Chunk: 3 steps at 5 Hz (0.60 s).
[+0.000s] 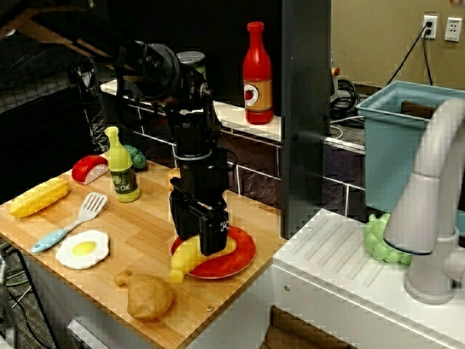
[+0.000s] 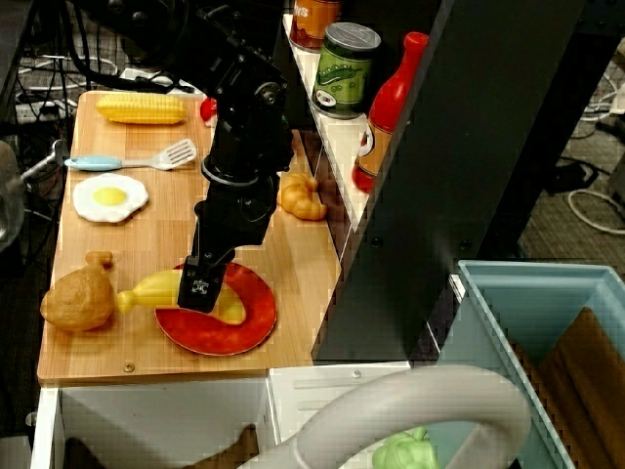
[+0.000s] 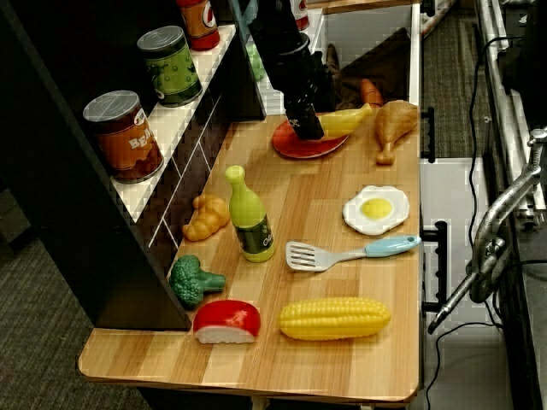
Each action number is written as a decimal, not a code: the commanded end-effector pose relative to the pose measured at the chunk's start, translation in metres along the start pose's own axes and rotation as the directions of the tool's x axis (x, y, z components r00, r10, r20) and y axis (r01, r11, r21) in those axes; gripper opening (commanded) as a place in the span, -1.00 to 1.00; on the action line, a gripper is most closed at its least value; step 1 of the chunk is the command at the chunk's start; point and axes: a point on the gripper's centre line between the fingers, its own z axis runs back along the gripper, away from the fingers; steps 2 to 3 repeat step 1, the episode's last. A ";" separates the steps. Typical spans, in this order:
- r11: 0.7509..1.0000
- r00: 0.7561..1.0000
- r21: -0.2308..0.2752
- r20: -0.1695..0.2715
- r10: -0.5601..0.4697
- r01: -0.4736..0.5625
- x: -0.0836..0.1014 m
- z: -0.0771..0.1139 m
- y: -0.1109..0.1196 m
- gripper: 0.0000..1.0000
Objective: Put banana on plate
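Note:
The yellow banana (image 1: 187,258) lies across the left part of the red-orange plate (image 1: 238,262) near the board's front right corner, with one end sticking out past the rim. It also shows in the overhead view (image 2: 156,289) on the plate (image 2: 234,337), and in the far view (image 3: 346,121) on the plate (image 3: 299,147). My black gripper (image 1: 207,236) points straight down onto the middle of the banana, with its fingers on either side of it, and it looks closed on it (image 2: 202,288). The banana's middle is hidden by the fingers.
A brown chicken drumstick (image 1: 149,294) lies just left of the banana's free end. A fried egg (image 1: 82,249), spatula (image 1: 69,224), corn cob (image 1: 40,196) and olive oil bottle (image 1: 122,166) are further left. A croissant (image 2: 303,195) lies by the shelf wall. The sink (image 1: 363,269) is on the right.

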 end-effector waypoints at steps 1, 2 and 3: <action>1.000 1.000 0.021 0.028 0.000 -0.001 0.001 0.011 0.004 1.00; 1.000 1.000 0.021 0.028 0.000 -0.001 0.001 0.011 0.004 1.00; 1.000 1.000 0.021 0.028 0.000 -0.001 0.001 0.011 0.004 1.00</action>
